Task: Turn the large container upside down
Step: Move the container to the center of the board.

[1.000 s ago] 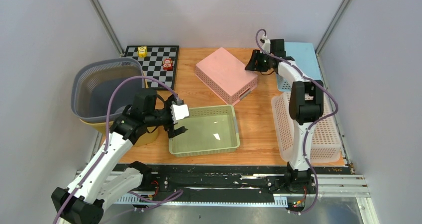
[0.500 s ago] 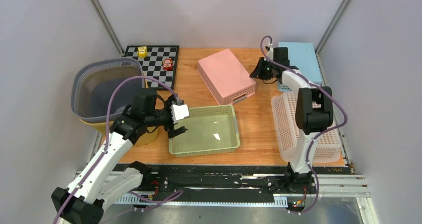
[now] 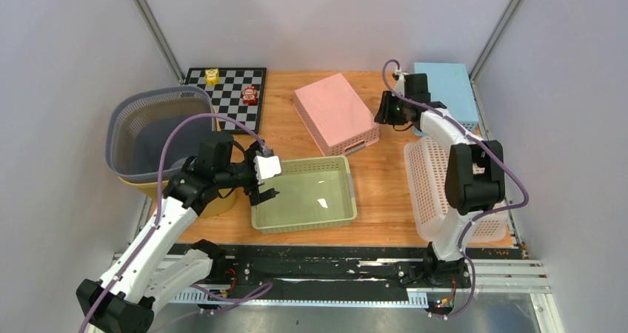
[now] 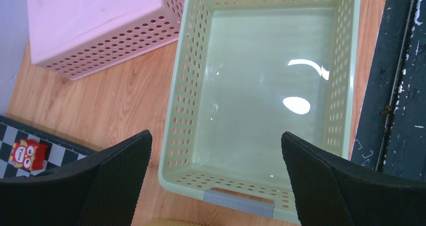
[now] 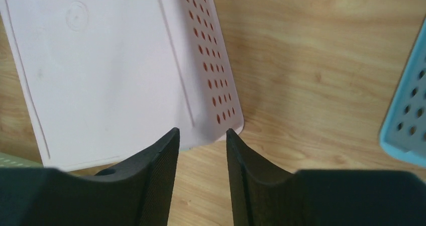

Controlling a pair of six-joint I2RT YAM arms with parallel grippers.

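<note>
The right claw [image 5: 201, 131] is close by a corner of the pink container [image 3: 335, 109], which lies bottom-up at the counter's [image 3: 385, 177] far centre; its jaws are narrowly parted, empty. The left claw [image 4: 216, 134] is spread wide. Light, stiff plastic is judged, best taken by a rim

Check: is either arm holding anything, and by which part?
Nothing is held. The left fingers spread wide above the pale green perforated plastic basket; the right fingers stand slightly apart over a corner of the upturned pink perforated plastic basket, gripping nothing.
</note>
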